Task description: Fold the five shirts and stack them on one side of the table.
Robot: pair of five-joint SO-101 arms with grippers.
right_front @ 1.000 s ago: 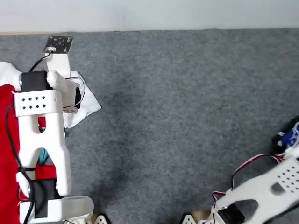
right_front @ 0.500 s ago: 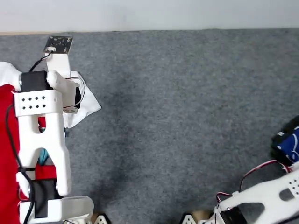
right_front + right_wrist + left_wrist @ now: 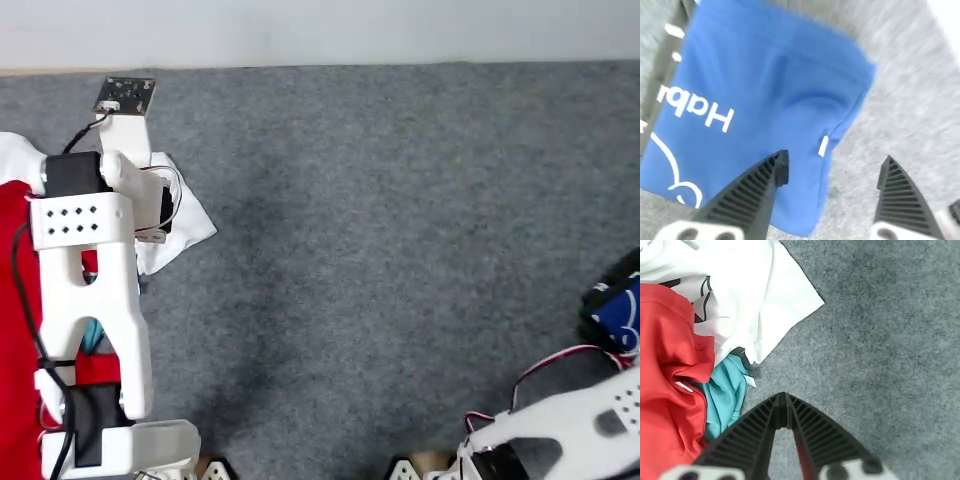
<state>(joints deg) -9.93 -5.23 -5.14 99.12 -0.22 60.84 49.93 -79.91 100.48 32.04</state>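
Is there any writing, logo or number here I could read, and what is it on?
Blue shirt: white lettering and a curved line drawing, cut off at the picture's edge; no whole word can be read.
White shirt: dark marks near one corner, too small to read.
Red shirt and teal shirt: no print visible.

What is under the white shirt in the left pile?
A teal shirt pokes out from beneath the white shirt at its edge, next to the red shirt. How far it runs underneath, and whether anything else lies below, is covered by the white cloth.
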